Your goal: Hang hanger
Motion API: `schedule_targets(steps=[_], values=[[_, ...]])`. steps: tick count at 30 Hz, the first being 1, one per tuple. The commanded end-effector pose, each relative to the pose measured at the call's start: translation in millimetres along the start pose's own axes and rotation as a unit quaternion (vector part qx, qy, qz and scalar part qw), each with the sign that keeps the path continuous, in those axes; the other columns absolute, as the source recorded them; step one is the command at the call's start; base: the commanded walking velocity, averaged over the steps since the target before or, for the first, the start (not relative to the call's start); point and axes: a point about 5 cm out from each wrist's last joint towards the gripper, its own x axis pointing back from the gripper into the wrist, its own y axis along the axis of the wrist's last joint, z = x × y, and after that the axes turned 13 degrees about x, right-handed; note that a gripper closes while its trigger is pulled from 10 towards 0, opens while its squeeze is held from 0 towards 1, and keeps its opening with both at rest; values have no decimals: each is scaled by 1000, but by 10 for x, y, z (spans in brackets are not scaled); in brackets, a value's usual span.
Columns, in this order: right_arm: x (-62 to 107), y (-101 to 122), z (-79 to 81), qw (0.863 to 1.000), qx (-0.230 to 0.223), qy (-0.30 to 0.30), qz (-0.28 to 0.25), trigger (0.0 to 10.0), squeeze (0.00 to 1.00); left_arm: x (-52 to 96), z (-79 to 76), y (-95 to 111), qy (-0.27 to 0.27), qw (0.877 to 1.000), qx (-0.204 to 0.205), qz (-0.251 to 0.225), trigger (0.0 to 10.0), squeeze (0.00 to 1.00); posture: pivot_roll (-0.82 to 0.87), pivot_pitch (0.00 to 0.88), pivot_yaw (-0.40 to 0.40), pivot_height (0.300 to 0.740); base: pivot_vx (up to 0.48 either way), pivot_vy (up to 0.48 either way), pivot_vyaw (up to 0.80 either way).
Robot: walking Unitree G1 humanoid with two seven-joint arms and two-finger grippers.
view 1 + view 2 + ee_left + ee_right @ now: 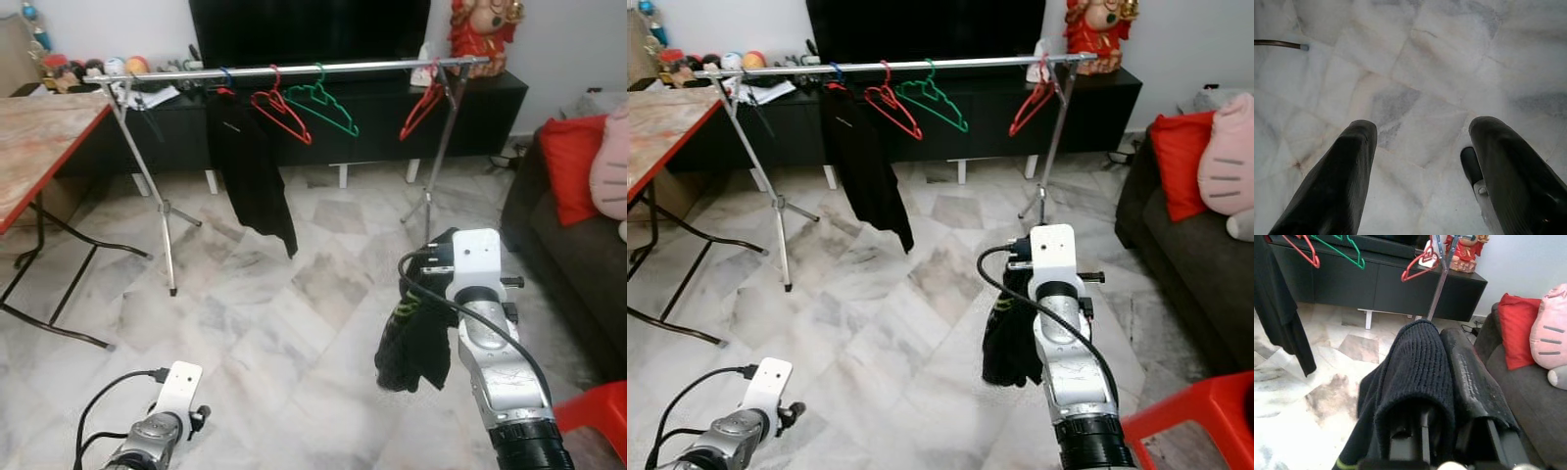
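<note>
- Fingers [1469,377] of right gripper [1442,382] pinched shut on a dark knitted garment [1410,382], cloth draped over one finger and bunched between both. Seen past them: clothes rail leg, red hanger [1418,267], grey sofa [1528,396] with red cushion [1515,328].
- Left wrist view: left gripper [1422,161] spread wide, nothing between the two black fingers, pointed down at bare marble floor [1415,63]. Idle, by the look of it.
- Left eye view: right gripper [431,294] held out low in front, garment [411,343] dangling limp beneath it with a flash of green at the top, possibly a hanger inside, too hidden to say. Clothes rail [294,70] well apart across the room, already carrying a black garment [250,166], two red hangers, a green hanger [328,103]. Open stretch of bar between green hanger and the far red one.
- Right eye view: same layout, left arm [754,411] low at the robot's left, folding table [666,117] off to that side.
- Judged on handling: soft, light, floppy load, liable to swing and slip through a loose pinch. Better hold near the top, by the neck or hook, so the hook stays free to catch the bar.
</note>
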Motion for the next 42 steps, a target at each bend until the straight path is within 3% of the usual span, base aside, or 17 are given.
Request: schedule_targets(steps=[1,42], values=[[-16,106,-30,1000,-4,-7,-23,10000,0,4,21,-32,3,1000,6,8,10000,0,-100,29,43,740,300,0,0],[-16,94,-11,1000,-2,-2,-22,10000,0,4,26,-26,3,1000,9,7,10000,0,-99,32,43,740,323,0,0]])
